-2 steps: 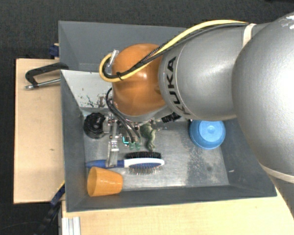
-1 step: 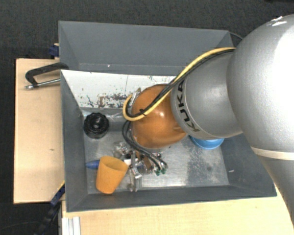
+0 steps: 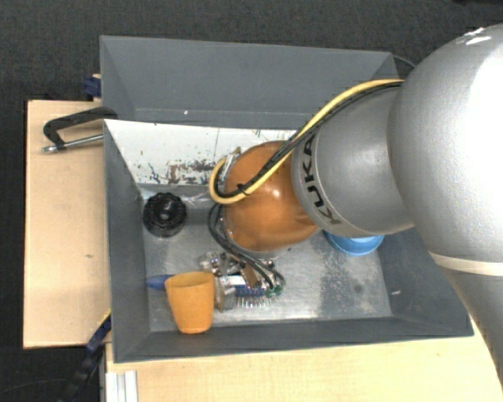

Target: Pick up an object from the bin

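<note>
My gripper [image 3: 239, 276] reaches down below the orange wrist cover toward the bin's front, its metal tip just right of an orange plastic cup [image 3: 190, 301] lying near the front left. A thin blue piece [image 3: 157, 283] pokes out left of the cup. A small item with a comb-like toothed edge [image 3: 253, 298] lies right under the gripper's tip. A black round knob-like object [image 3: 164, 213] rests on the floor further back at the left.
A light blue round object [image 3: 354, 244] peeks out from under the arm at the bin's right. The arm with its orange cover and yellow cable hangs over the bin's middle and right.
</note>
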{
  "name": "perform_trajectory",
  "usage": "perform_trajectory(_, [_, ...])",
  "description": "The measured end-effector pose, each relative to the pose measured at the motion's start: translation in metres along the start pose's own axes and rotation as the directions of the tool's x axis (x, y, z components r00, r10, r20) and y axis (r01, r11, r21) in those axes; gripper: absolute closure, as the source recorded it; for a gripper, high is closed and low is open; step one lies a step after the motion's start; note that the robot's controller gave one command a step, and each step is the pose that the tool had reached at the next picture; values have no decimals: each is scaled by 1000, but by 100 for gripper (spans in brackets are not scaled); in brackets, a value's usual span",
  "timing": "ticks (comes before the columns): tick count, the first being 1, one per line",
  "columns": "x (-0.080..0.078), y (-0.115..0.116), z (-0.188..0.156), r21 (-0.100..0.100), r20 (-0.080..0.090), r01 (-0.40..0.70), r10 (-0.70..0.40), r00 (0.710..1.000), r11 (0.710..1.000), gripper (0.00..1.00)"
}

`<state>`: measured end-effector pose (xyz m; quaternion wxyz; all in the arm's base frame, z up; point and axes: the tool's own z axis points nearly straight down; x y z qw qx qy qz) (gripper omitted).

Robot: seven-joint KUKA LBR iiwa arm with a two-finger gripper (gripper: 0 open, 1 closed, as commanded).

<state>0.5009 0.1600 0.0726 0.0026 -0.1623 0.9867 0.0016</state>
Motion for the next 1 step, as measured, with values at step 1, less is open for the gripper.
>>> perform_trajectory(1, [-13,-7,-158,2,8,-3,3,1000,1000,100])
